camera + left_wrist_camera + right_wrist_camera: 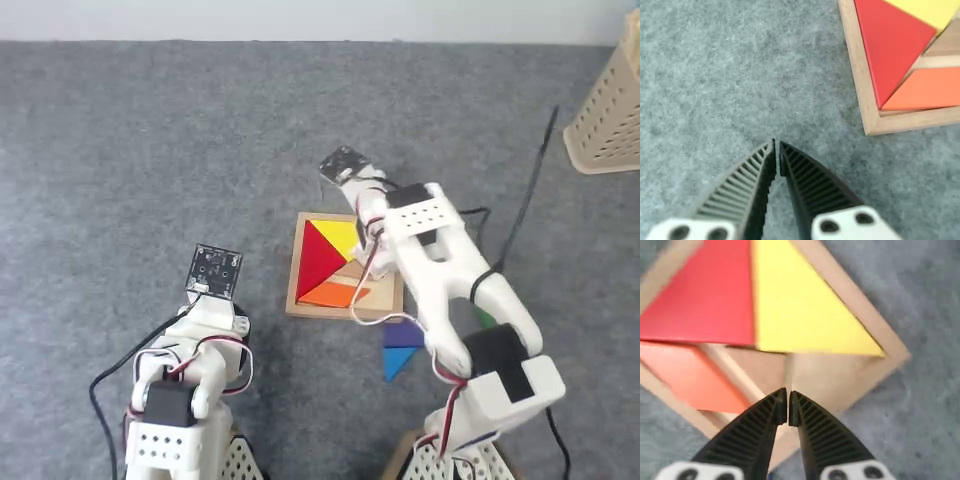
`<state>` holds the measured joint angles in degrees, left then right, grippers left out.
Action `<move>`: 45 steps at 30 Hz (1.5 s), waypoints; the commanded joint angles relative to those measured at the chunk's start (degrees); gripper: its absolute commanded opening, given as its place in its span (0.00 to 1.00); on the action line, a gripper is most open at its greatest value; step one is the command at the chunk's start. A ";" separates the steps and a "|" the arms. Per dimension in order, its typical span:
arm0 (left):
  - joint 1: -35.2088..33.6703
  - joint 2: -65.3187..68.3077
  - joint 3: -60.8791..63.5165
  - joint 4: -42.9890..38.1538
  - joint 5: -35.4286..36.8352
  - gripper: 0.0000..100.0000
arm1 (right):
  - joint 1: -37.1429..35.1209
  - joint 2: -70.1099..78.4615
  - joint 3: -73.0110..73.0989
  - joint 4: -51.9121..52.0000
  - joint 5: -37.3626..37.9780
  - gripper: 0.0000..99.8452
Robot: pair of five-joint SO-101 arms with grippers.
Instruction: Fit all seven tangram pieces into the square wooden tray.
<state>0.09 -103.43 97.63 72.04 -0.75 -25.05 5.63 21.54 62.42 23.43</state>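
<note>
The square wooden tray [293, 270], mid-way across the nubby grey desk [150, 150], holds three smooth flat pieces, one red triangle [318, 258], one yellow triangle [340, 236] and one orange piece [328, 294], with the right fingers [760, 430] clenched empty over its bare wood and the left fingers [745, 190] clenched empty near its corner.

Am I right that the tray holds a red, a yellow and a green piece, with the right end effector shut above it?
Not quite: the third is an orange piece, not green, as the right wrist view shows. The tray holds the red piece and yellow piece, with the right end effector shut above it.
</note>
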 commanded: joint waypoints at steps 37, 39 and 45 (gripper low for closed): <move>-0.35 -1.23 -1.10 0.35 0.44 0.01 | -7.60 3.74 -0.88 -4.70 -4.40 0.01; -0.35 -1.23 -1.10 0.35 0.44 0.01 | -7.87 3.47 -0.88 -4.62 -4.75 0.01; -0.35 -1.23 -1.10 0.35 0.44 0.01 | -7.34 3.21 -0.88 -4.44 -6.24 0.01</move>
<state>0.09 -103.43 97.63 72.04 -0.75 -32.09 10.02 21.54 58.73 18.42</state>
